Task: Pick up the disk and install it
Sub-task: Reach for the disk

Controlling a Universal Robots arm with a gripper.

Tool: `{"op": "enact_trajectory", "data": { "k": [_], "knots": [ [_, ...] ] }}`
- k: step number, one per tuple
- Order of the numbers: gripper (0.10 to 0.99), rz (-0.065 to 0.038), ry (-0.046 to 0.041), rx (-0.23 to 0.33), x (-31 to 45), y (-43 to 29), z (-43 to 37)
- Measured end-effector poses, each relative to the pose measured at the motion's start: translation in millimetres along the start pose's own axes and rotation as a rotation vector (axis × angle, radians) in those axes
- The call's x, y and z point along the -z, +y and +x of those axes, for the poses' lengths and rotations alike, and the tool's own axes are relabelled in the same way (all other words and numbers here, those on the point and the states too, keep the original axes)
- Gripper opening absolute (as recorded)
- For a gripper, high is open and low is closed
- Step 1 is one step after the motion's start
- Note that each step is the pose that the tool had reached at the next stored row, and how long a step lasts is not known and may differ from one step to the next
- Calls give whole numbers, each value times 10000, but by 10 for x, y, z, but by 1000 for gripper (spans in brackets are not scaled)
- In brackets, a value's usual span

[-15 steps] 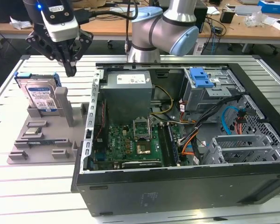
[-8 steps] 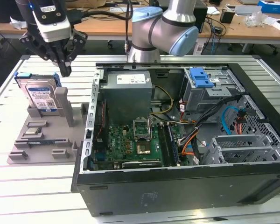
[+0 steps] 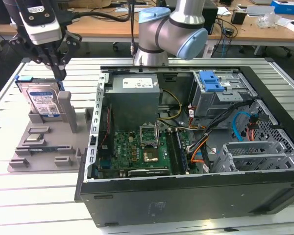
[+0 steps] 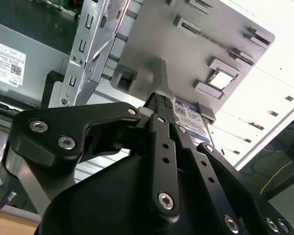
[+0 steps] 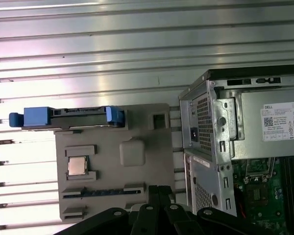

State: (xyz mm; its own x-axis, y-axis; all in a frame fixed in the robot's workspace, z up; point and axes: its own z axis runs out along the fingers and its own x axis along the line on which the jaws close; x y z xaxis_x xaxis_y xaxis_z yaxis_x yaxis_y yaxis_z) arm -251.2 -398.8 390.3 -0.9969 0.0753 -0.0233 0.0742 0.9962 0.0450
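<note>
The disk (image 3: 41, 101) stands on edge in a grey holder tray (image 3: 44, 147) at the exterior view's left, outside the computer case. It is silver with a white and blue label and a blue bracket. In the first wrist view the disk (image 5: 66, 116) is seen edge-on at the tray's (image 5: 137, 127) far side. In the second wrist view the disk's label (image 4: 188, 117) peeks out past the fingers. My gripper (image 3: 61, 73) hangs just above the disk's upper corner, beside a grey post. In both wrist views the gripper (image 4: 159, 98) (image 5: 159, 188) is shut, with nothing held.
The open computer case (image 3: 186, 147) lies on the slatted table (image 3: 19, 205), with a motherboard, cables and a grey power-supply box (image 3: 134, 93) inside. A drive cage with a blue latch (image 3: 210, 81) sits at its back right. A processor chip (image 5: 77, 166) rests on the tray.
</note>
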Motion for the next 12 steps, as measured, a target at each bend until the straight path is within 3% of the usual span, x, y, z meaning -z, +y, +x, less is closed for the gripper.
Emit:
{"op": "enact_trajectory", "data": {
  "k": [5,12],
  "knots": [
    [106,0,0,0,0,-9,121],
    [106,0,-1,0,0,-27,351]
  ]
}}
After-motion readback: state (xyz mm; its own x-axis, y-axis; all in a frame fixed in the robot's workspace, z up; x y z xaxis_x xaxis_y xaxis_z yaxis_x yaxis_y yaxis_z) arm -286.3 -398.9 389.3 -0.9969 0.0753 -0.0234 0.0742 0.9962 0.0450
